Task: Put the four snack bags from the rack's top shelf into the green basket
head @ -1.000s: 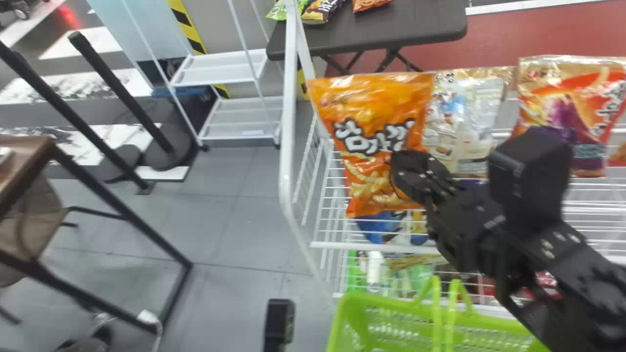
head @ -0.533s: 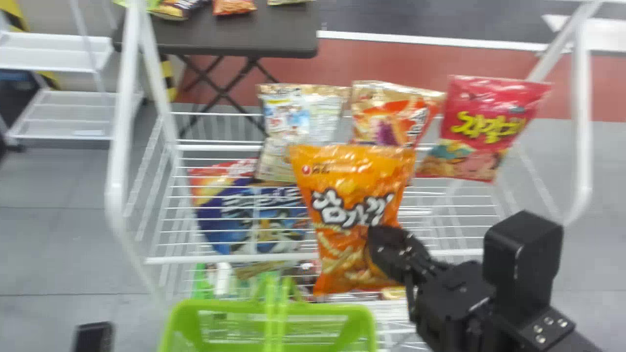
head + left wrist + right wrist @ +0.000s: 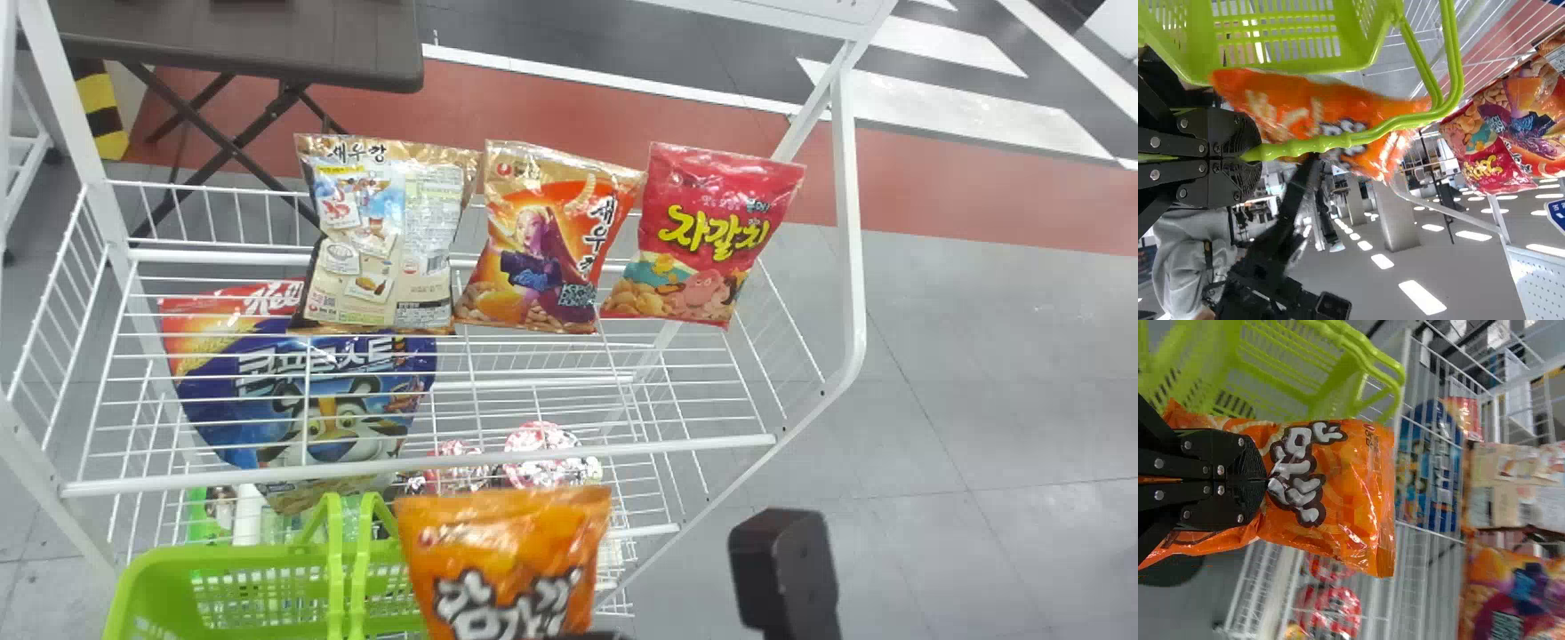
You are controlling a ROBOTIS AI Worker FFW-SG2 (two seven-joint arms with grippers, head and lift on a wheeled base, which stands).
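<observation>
My right fingers (image 3: 1250, 468) pinch the orange bag (image 3: 507, 569), its long axis running out along them; my left fingers (image 3: 1241, 139) clasp the handle (image 3: 1365, 137) of the green basket (image 3: 222, 556). The bag is just to the basket's right, so I judge it must go leftward, over the opening.

Round silver screws (image 3: 1221, 490) stud the black plates (image 3: 1195, 465).
</observation>
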